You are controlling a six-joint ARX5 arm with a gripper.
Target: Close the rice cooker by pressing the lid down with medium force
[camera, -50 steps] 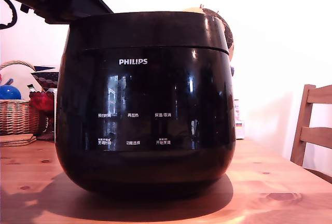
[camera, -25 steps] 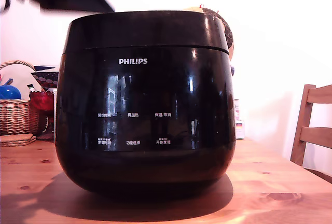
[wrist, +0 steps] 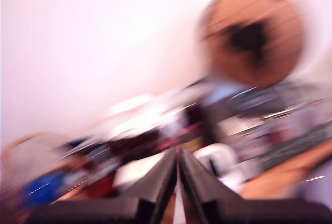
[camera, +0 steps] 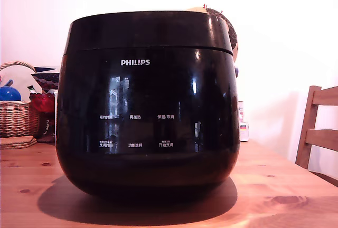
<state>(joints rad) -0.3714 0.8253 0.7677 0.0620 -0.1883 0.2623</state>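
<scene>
The glossy black rice cooker with its white PHILIPS logo fills the middle of the exterior view, standing on the wooden table. Its lid lies flat on top, with only a thin seam between it and the body. No arm or gripper shows in the exterior view. The wrist view is heavily motion-blurred. In it my gripper shows two dark fingers pressed almost together, shut with nothing between them. It points at blurred clutter and a wall, and the cooker does not appear there.
A wicker basket with a blue ball and a red item stands at the exterior view's left. A wooden chair is at its right. A round brown object sits behind the cooker.
The dark arm at the upper left of the exterior view has lifted up and left the frame. The cooker and its lid have not moved.
</scene>
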